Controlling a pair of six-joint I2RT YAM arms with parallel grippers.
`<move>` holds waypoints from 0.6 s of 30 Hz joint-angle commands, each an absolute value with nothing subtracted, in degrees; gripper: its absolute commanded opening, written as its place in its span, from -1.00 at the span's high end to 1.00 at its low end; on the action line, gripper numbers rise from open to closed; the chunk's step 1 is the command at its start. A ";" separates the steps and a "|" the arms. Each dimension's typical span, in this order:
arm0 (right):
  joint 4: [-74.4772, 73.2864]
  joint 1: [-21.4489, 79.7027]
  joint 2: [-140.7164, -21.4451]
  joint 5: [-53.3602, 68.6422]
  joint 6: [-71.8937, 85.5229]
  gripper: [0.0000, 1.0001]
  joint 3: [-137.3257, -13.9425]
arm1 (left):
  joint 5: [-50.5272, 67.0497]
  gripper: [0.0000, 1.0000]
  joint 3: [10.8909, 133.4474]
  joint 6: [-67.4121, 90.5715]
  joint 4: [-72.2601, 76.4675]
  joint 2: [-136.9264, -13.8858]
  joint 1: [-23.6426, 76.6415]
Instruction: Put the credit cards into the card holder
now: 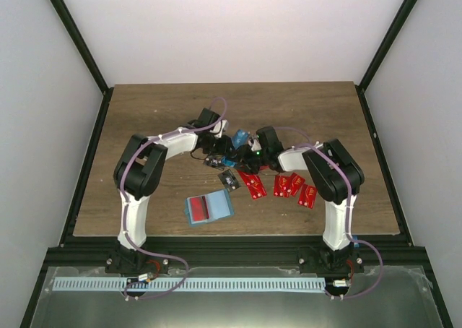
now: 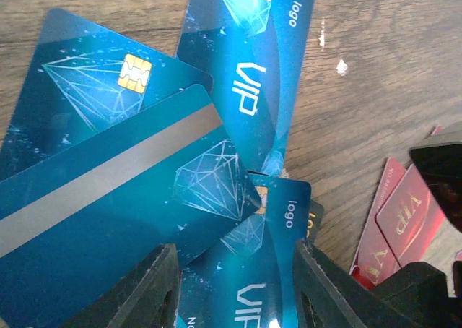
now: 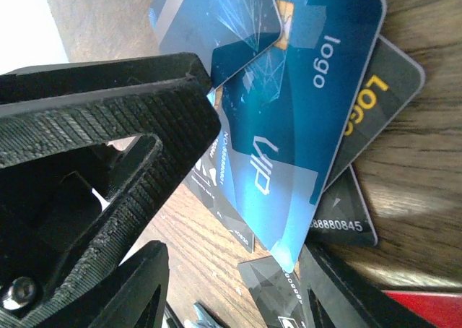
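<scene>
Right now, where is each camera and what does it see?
Top external: high behind the robot, looking down at the table; left arm and right arm show.
Left wrist: on the left arm, close over blue cards; left fingers show.
Right wrist: on the right arm, facing blue and black cards; right fingers show.
Both wrist views share blue VIP cards.

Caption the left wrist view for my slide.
Blue cards fan across the wooden table, one between the left gripper's jaws.

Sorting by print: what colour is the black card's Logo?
Yellow; black card clearest in right wrist view.
</scene>
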State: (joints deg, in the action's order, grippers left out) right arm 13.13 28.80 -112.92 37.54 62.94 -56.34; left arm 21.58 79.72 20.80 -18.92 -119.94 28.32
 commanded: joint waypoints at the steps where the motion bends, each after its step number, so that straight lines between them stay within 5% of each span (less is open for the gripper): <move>1: 19.20 29.03 -115.20 37.62 65.38 0.00 -54.94 | 27.42 0.08 74.22 21.79 -21.64 -121.05 31.03; 18: 19.99 28.65 -113.92 36.63 65.02 0.88 -52.18 | 29.62 0.09 66.88 24.80 -16.55 -117.42 32.61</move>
